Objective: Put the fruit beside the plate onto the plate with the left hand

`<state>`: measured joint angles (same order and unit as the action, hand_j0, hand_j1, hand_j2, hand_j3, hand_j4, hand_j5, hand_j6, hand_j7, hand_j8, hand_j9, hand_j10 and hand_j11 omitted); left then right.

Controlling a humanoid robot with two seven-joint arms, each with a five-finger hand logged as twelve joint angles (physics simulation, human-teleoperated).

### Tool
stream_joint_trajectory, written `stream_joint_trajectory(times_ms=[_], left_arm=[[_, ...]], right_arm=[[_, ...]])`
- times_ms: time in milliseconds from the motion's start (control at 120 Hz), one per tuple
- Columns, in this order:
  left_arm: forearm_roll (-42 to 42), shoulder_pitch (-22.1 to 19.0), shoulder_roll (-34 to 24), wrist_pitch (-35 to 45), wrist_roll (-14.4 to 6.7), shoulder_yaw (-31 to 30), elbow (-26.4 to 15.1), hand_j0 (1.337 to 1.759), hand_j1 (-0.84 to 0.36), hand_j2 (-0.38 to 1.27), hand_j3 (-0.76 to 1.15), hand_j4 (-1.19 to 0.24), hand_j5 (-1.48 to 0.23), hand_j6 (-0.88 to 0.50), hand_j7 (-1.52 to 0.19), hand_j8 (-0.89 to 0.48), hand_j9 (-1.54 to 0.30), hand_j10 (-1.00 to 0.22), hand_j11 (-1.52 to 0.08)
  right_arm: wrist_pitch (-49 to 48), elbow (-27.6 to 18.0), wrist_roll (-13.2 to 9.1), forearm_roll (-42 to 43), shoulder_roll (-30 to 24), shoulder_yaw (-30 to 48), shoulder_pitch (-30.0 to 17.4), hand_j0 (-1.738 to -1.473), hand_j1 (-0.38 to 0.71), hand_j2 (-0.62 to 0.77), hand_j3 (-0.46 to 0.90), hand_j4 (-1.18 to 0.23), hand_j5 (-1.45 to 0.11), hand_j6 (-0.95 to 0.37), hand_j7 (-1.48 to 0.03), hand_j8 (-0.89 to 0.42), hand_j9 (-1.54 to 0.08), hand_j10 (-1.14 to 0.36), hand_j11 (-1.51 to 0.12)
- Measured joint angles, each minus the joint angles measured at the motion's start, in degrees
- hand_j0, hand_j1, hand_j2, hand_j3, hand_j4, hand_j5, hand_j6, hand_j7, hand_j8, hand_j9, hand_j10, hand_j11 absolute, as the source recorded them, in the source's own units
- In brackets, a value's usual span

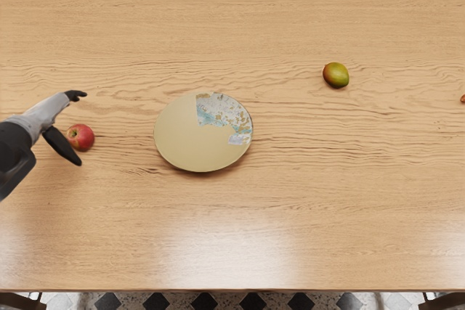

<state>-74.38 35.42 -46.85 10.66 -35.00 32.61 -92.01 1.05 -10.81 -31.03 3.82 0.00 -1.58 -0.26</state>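
A small red apple (81, 136) lies on the wooden table, left of a round beige plate (190, 139) with a blue-patterned patch. My left hand (69, 125) reaches in from the left edge. Its dark fingers are spread around the apple's left side, one finger above it and one below, and hold nothing. Whether they touch the apple I cannot tell. A green-red mango (336, 75) rests far to the right of the plate.
A small reddish object (462, 98) peeks in at the right edge of the table. The table's back edge meets a brown wall; a checkered floor shows below the front edge.
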Motion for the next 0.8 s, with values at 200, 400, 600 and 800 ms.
stream_joint_trajectory(times_ms=[200, 400, 600, 800], left_arm=[[-4.58, 0.52, 2.59, 3.63, 0.0, -3.33, 3.61, 1.658, 0.16, 0.04, 0.0, -0.17, -0.21, -0.17, -0.21, -0.17, -0.21, -0.17, -0.21], [-5.85, 0.61, 3.7, 6.36, 0.0, -5.15, 5.72, 1.658, 0.15, 0.04, 0.0, -0.18, -0.22, -0.18, -0.22, -0.18, -0.22, -0.17, -0.22], [-5.94, 0.61, 4.89, 6.91, 0.0, -5.41, 6.78, 1.658, 0.12, 0.04, 0.0, -0.2, -0.25, -0.2, -0.25, -0.2, -0.25, -0.2, -0.25], [-5.96, 0.61, 5.28, 6.99, 0.0, -5.44, 7.28, 1.658, 0.06, 0.05, 0.0, -0.25, -0.32, -0.25, -0.32, -0.25, -0.32, -0.25, -0.32]], right_arm=[[0.0, 0.0, 0.0, 0.03, 0.0, 0.0, 0.07, -1.658, -0.35, 0.0, 0.0, 0.0, 0.0, 0.0, 0.0, 0.0, 0.0, 0.0, 0.0], [0.0, 0.0, 0.01, 0.04, 0.0, 0.0, 0.09, -1.658, -0.35, 0.0, 0.0, 0.0, 0.0, 0.0, 0.0, 0.0, 0.0, 0.0, 0.0], [0.0, 0.0, 0.05, 0.05, 0.0, 0.0, 0.12, -1.658, -0.35, 0.0, 0.0, 0.0, 0.0, 0.0, 0.0, 0.0, 0.0, 0.0, 0.0], [-0.67, 0.0, 0.08, 0.05, 0.0, -0.01, 0.29, -1.658, -0.35, 0.0, 0.0, 0.0, 0.0, 0.0, 0.0, 0.0, 0.0, 0.0, 0.0]])
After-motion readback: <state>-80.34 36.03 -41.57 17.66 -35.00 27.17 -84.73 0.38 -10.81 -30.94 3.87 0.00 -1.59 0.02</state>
